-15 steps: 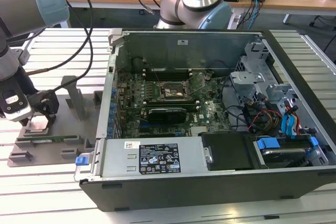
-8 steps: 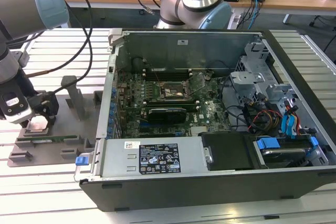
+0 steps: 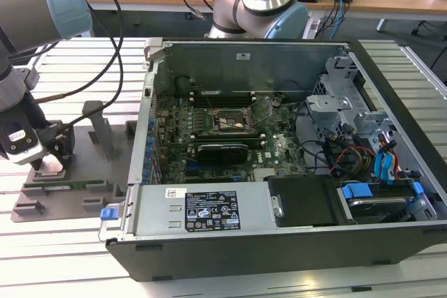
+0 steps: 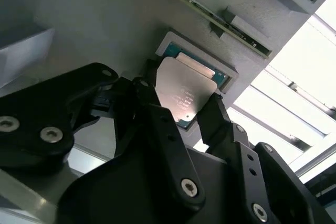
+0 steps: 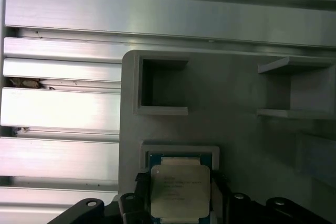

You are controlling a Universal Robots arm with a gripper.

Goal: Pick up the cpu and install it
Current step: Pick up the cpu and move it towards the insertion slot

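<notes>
The cpu [image 4: 185, 90] is a small square chip with a pale silver top and a green rim. In both wrist views it sits between my black fingers [image 4: 152, 100], lying flat in a shallow square pocket [image 4: 223, 72] of the grey tray [image 3: 91, 172]. Its blue-green edge shows in the pocket. My gripper [image 4: 182, 107] is closing on the cpu [image 5: 178, 190], one finger at each side. In the exterior view the gripper [image 3: 52, 162] hangs low over the tray at the exterior view's left, outside the open computer case. The black socket [image 3: 230, 122] lies on the motherboard inside the case.
A long thin green memory stick [image 3: 66, 185] lies along the tray's front edge. Upright grey holders [image 3: 98, 127] stand on the tray beside the gripper. The case wall [image 3: 143, 144] rises between tray and motherboard. Cables and drive bays [image 3: 370, 165] crowd the case at the exterior view's right.
</notes>
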